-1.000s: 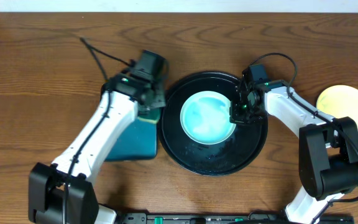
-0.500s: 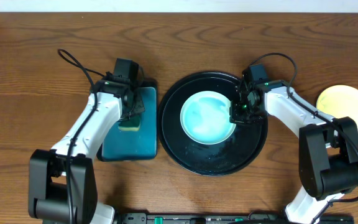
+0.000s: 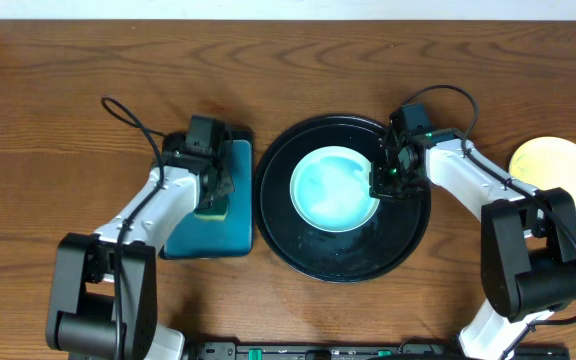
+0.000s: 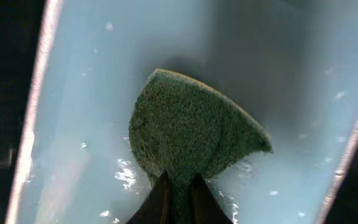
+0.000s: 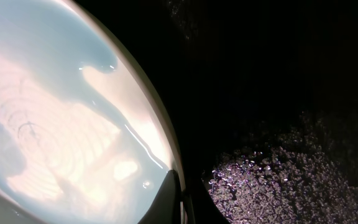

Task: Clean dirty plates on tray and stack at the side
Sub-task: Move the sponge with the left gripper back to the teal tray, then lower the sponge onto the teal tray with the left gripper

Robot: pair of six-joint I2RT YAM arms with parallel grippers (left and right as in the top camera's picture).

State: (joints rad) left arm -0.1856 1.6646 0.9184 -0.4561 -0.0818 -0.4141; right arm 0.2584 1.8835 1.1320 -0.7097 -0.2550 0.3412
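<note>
Left gripper (image 4: 178,198) is clamped tight on a green sponge (image 4: 191,134). The sponge sits just ahead of the fingertips, dipped in the pale water of the teal tray (image 3: 203,238) under it.

Right gripper (image 5: 180,198) is also fully closed, tips parked at the right rim of the mint plate (image 3: 335,188). Can't tell if it pinches the rim or only presses on it. That plate lies flat in the middle of the black tray (image 3: 343,258), just left of the right gripper and well right of the left gripper.

Progress, my read:
- 1 yellow plate (image 3: 556,175) lies alone on the table (image 3: 68,90), well right of the right gripper and outside the black tray. No mark shows on it from overhead, so it's likely cleaned and set aside.
- The mint plate has a bluish wet film and faint ring marks in the right wrist view. I'd call it mid-clean, not finished.
- Only 2 plates are visible. A 3rd may sit under the mint one; can't tell.
- No stack yet. Left to do: scrub the mint plate, put it on the yellow one, then the same for any 3rd.

Around: the black tray floor beside the right tips is wet, with droplets (image 5: 278,180).

In the way: the black tray's raised rim sits between the left gripper and the mint plate, so the sponge has to clear it. The right arm also lies over the tray's right side.
</note>
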